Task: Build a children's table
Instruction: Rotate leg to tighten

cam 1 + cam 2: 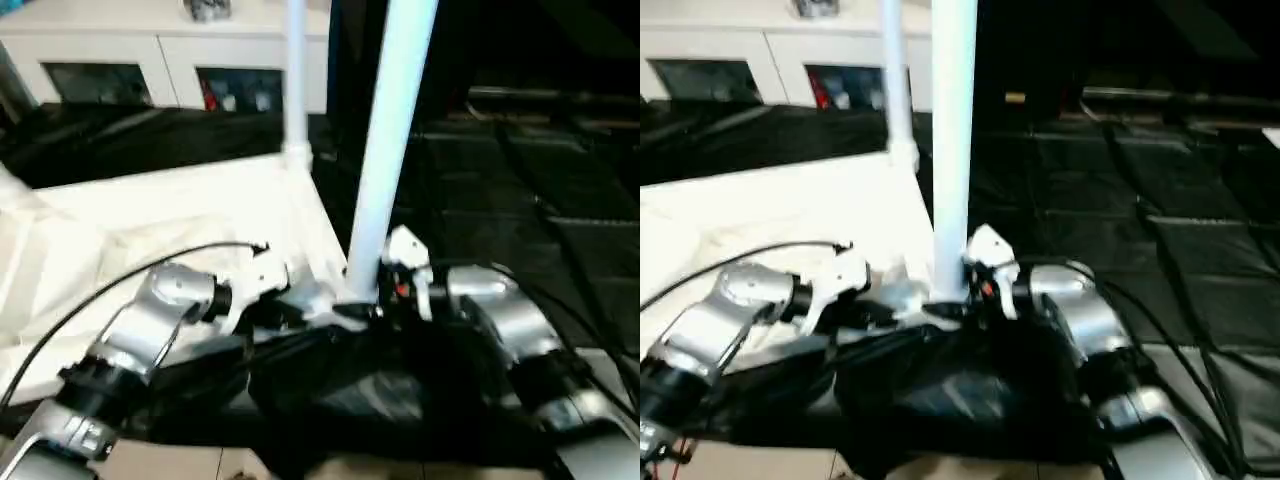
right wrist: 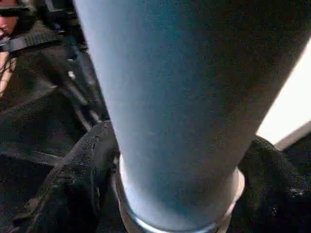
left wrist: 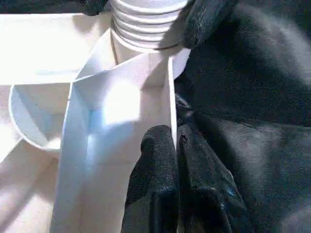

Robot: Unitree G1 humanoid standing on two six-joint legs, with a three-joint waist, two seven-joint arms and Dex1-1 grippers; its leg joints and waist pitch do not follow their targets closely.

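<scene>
1. Where the head camera looks down, the white tabletop (image 1: pixel 190 215) lies underside up on the left, over black floor mats (image 1: pixel 560 190). Two white legs stand upright in its right-hand corner sockets: a near leg (image 1: pixel 385 150) and a far leg (image 1: pixel 296 80). The right gripper (image 1: pixel 385 300) sits at the foot of the near leg, and the left gripper (image 1: pixel 290 305) rests at the tabletop's near right edge, just left of that leg. A white glass-door cabinet (image 1: pixel 160 60) stands at the far left.
2. Seen from the left wrist, the left gripper's black fingers (image 3: pixel 160 194) are pressed narrowly together on a thin upright rib (image 3: pixel 171 107) of the tabletop's underside, beside the threaded base of the near leg (image 3: pixel 146 24).
3. Seen from the right wrist, the right gripper's fingers (image 2: pixel 82 179) stand wide, one on each side of the near leg (image 2: pixel 184 107) at its lower end, close against it; I cannot tell whether they press it.
</scene>
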